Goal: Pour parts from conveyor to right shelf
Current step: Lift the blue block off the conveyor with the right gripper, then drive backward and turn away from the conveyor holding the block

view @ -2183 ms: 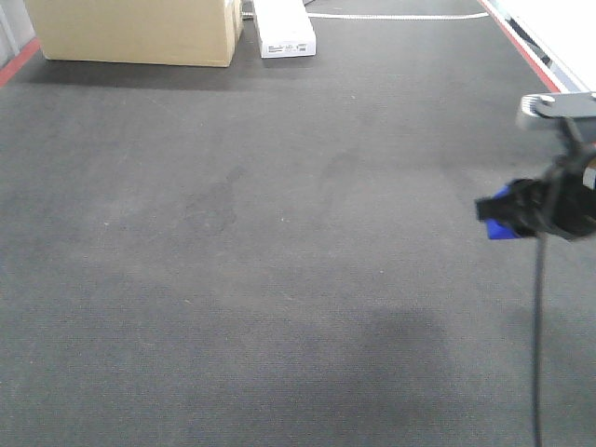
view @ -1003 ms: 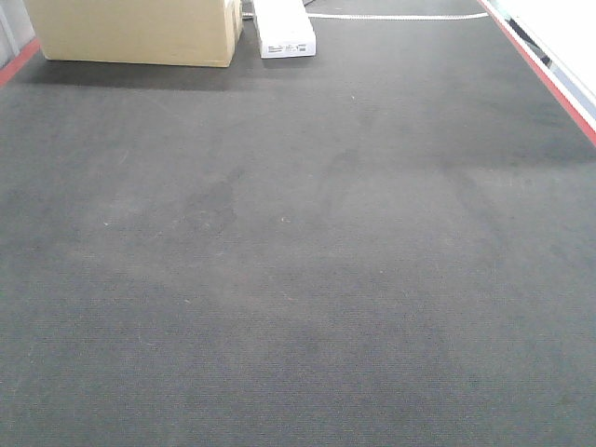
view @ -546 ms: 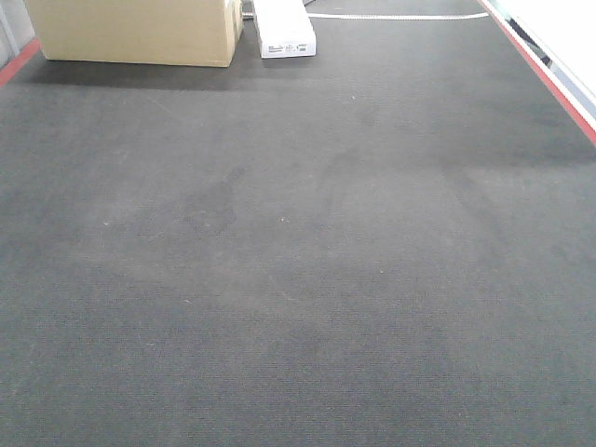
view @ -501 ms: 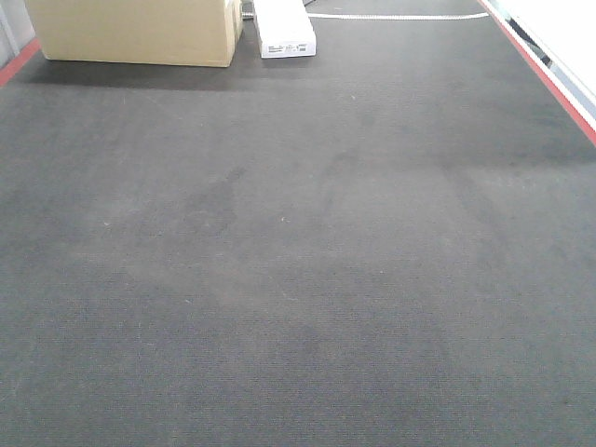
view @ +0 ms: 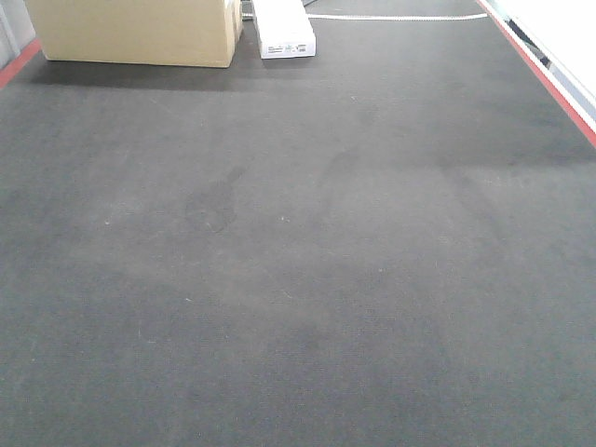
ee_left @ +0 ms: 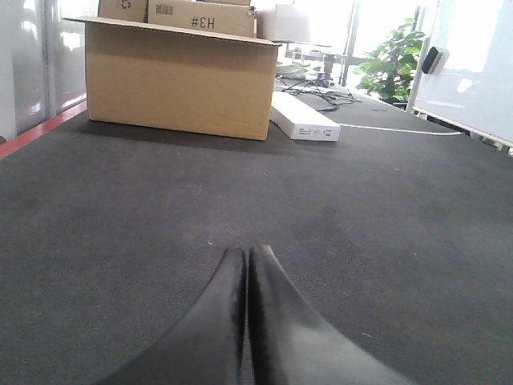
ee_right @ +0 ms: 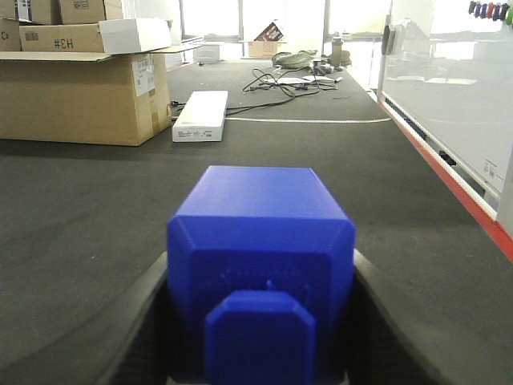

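Observation:
In the right wrist view a bright blue part (ee_right: 260, 249) with a stud facing the camera fills the space between my right gripper's fingers (ee_right: 377, 313); my right gripper (ee_right: 260, 277) is shut on it above the dark grey conveyor (ee_right: 96, 208). My left gripper (ee_left: 244, 258) is shut with its black fingertips pressed together and nothing between them, low over the conveyor (ee_left: 385, 208). The front view shows only the bare conveyor (view: 298, 242); neither gripper appears there. The right shelf is out of view.
A cardboard box (view: 140, 33) and a flat white box (view: 284, 30) sit at the belt's far end, the same cardboard box (ee_left: 180, 76) and white box (ee_left: 304, 127) showing in the left wrist view. A red edge (view: 549, 79) borders the belt's right side, beside a white panel (ee_right: 449, 72).
The right gripper, holding the blue part at the right edge of the front view earlier, has left that view. Since then the front view has stayed the same.

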Tool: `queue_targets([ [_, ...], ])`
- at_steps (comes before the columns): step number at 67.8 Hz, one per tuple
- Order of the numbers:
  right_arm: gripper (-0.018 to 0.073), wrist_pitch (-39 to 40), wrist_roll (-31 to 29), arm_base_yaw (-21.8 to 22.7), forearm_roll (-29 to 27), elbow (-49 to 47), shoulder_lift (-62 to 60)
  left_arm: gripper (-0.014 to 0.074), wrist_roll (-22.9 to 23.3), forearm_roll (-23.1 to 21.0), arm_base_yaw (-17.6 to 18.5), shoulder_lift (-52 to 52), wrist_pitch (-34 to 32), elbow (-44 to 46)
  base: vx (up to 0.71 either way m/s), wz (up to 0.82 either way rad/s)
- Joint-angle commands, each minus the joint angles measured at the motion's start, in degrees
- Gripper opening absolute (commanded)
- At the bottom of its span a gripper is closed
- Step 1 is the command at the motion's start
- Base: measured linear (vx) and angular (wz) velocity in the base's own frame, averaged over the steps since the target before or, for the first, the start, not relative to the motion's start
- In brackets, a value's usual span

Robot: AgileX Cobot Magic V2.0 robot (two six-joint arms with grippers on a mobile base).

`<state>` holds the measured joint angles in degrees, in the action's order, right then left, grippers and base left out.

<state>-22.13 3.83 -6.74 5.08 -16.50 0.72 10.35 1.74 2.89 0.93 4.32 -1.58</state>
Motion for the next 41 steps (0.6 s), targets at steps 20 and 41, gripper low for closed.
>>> queue_targets([
  [20,-0.0004,4.3,-0.4,0.3,0.2,-1.5,0.7,-0.0006,0.3,-0.5,0.2,0.4,-4.3,-1.3,-0.08,0.0],
  [41,-0.0004,4.3,-0.4,0.3,0.2,-1.5,0.7,-0.0006,0.3,-0.5,0.2,0.4,-4.3,-1.3,-0.26,0.0],
])
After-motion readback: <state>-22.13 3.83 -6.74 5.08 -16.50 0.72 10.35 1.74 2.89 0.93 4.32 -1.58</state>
